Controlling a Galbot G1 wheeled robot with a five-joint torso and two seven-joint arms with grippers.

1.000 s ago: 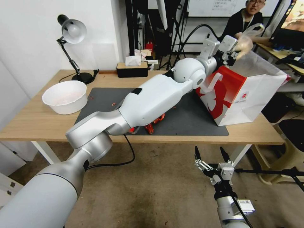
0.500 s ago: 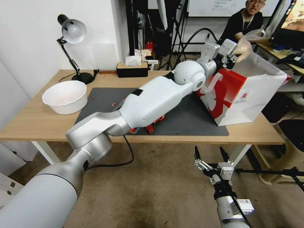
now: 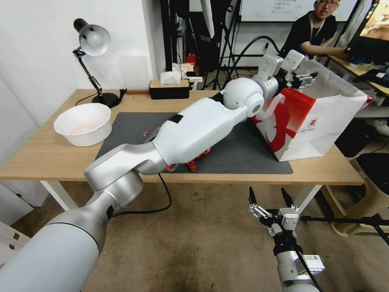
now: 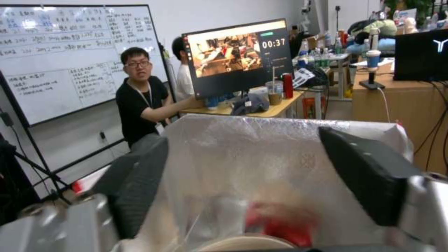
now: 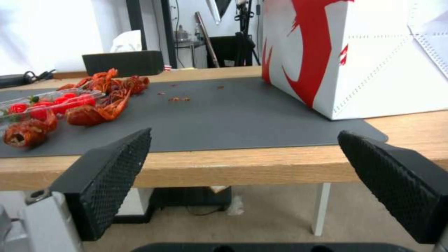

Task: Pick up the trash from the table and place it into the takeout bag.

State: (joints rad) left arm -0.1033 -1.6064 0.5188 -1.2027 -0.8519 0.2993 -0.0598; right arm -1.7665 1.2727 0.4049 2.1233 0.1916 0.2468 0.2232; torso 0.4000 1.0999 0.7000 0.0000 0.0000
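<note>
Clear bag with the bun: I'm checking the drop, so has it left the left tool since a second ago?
Yes. The left tool is now open above the takeout bag and holds nothing.

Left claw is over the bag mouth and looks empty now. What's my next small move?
Probably pull the left claw back from the takeout bag toward the mat. It hangs open over the bag's mouth with nothing between its fingers, and red scraps remain on the grey mat. The right claw waits open below the table edge.
</note>
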